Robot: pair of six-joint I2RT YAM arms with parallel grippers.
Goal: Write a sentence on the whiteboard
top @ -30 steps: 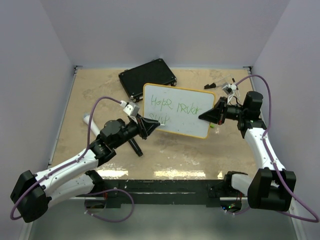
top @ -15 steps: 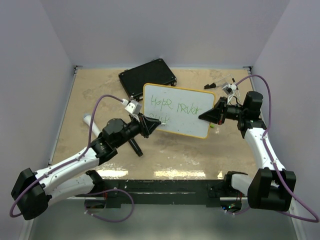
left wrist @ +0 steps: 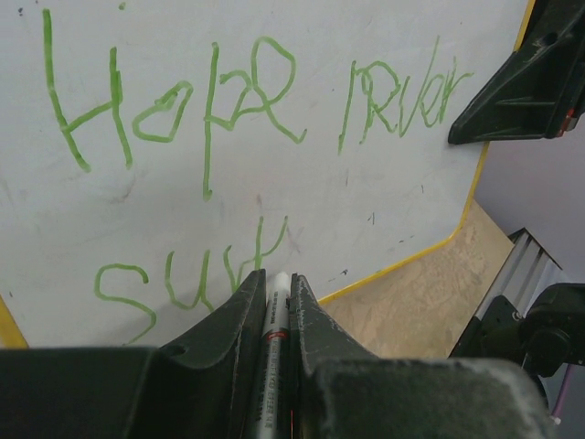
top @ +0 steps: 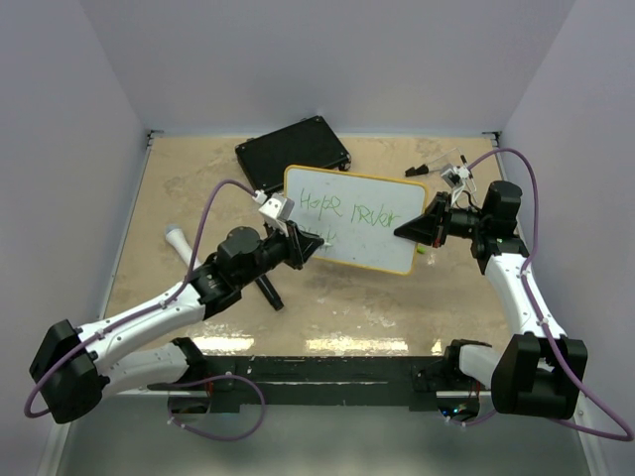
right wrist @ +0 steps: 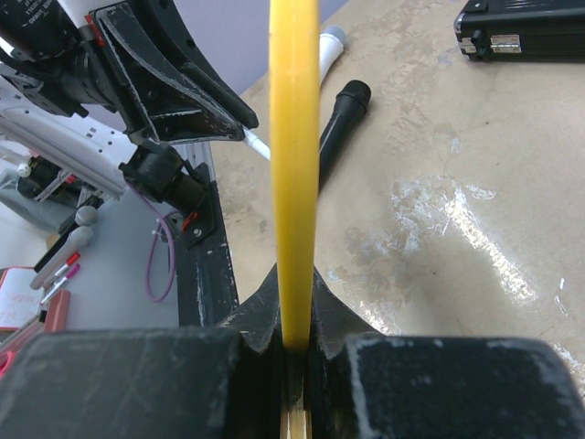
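The whiteboard (top: 369, 236) is held tilted up off the table, its yellow rim (right wrist: 292, 137) edge-on in the right wrist view. My right gripper (top: 402, 231) (right wrist: 294, 297) is shut on the board's right edge. The sentence (top: 347, 210) (left wrist: 228, 101) is green handwriting: one full upper line and a short start of a second line at the lower left. My left gripper (top: 316, 241) (left wrist: 277, 279) is shut on a white marker (left wrist: 274, 320). The marker's tip is at the board's face, right after the lower line's last stroke.
A black case (top: 294, 154) (right wrist: 521, 32) lies behind the board at the back. A black stick-like piece (top: 268, 291) (right wrist: 338, 119) and a white tube (top: 179, 238) lie on the tan table under the left arm. Small clutter (top: 437, 167) sits at the back right.
My left arm has swung right and slightly away along the board, carrying the marker tip rightward along the lower line. The board and right gripper have stayed put.
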